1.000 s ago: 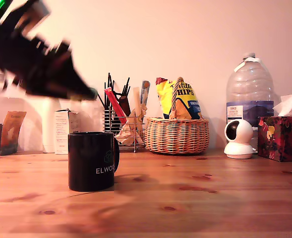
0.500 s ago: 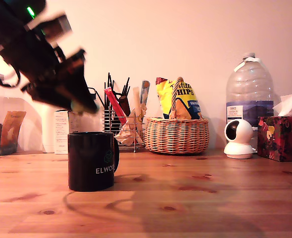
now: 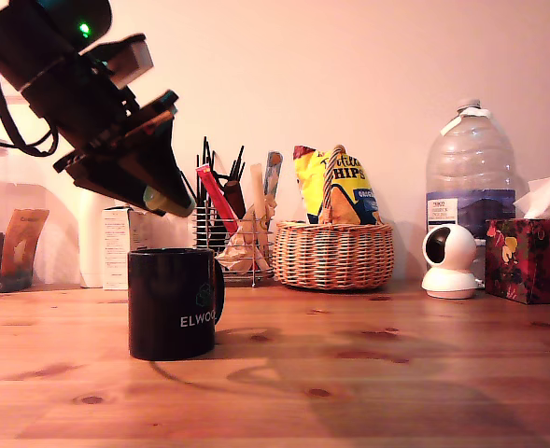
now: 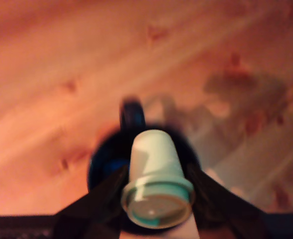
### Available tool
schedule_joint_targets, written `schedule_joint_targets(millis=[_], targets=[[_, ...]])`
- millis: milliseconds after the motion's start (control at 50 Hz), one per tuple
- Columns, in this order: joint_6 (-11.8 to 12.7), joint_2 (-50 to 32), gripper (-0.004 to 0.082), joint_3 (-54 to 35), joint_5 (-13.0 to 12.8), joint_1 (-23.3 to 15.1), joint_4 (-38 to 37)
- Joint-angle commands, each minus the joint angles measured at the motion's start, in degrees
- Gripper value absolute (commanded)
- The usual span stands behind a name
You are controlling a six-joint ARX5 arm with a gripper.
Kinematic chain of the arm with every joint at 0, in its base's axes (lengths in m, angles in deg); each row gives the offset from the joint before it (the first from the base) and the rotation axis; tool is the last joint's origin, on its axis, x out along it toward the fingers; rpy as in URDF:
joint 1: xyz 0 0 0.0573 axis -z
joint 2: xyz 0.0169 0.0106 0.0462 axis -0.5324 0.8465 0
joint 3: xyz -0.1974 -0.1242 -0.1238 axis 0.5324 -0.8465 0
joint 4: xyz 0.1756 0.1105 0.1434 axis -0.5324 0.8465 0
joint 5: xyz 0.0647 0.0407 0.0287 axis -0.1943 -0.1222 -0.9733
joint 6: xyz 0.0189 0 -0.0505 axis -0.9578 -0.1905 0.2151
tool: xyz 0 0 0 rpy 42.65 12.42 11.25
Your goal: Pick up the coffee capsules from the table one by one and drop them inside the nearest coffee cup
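Observation:
A glossy black coffee cup lettered "ELWOO" stands on the wooden table, toward the exterior view's left. My gripper hangs tilted just above its rim, shut on a pale mint-green coffee capsule. In the wrist view the capsule sits between my dark fingers, directly over the cup's dark opening, with the cup's handle beyond it. No other capsules show on the table.
Along the back wall stand a wire rack of pens, a wicker basket with crisp bags, a large water bottle, a white camera and a tissue box. A white carton stands behind the cup.
My arm has swung toward the exterior view's right and come down, carrying the capsule to a spot right over the cup.

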State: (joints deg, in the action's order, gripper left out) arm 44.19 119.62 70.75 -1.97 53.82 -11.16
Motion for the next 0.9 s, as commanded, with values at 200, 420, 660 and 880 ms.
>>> schedule_joint_targets(millis=[200,420,660,880], targets=[[-0.1,0.9,0.0225,-0.1,0.1,0.1,1.1],[-0.2,0.9,0.0308,-0.1,0.1,0.1,1.1],[-0.2,0.9,0.071,-0.1,0.0,0.1,1.2],[-0.3,0.0,0.065,0.2,0.1,0.1,1.4]])
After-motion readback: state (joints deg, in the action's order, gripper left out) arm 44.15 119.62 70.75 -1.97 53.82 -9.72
